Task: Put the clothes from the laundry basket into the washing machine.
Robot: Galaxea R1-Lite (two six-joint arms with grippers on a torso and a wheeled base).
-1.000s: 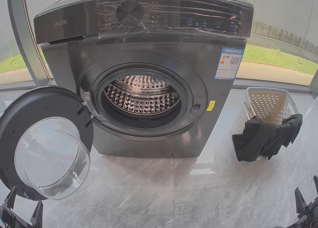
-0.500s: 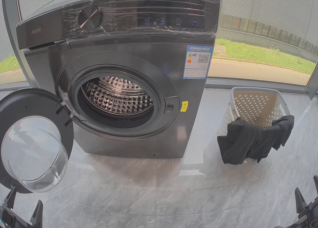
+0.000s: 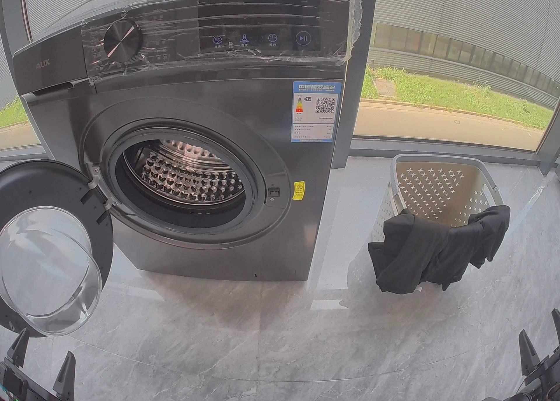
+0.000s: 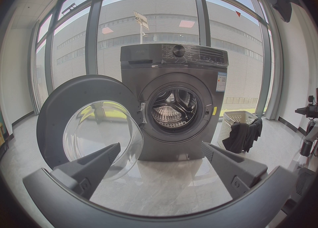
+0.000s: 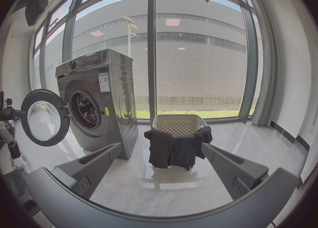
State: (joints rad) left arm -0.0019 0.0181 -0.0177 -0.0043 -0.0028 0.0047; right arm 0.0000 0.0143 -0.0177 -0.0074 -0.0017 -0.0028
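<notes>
The clothes [image 3: 434, 248] are a dark, crumpled bundle draped over the front rim of the pale, perforated laundry basket [image 3: 449, 158]. The basket stands to the right of the washing machine [image 3: 192, 93], apart from it. The machine's round door [image 3: 41, 186] swings wide to the left. Bare grey floor [image 3: 262, 326] lies in front of both. The left gripper [image 4: 159, 145] and right gripper [image 5: 160, 145] sit low, fingers spread, empty.

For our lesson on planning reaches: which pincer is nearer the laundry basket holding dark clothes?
The right pincer, on the same side as the laundry basket; the left pincer sits near the open door, farther off.
</notes>
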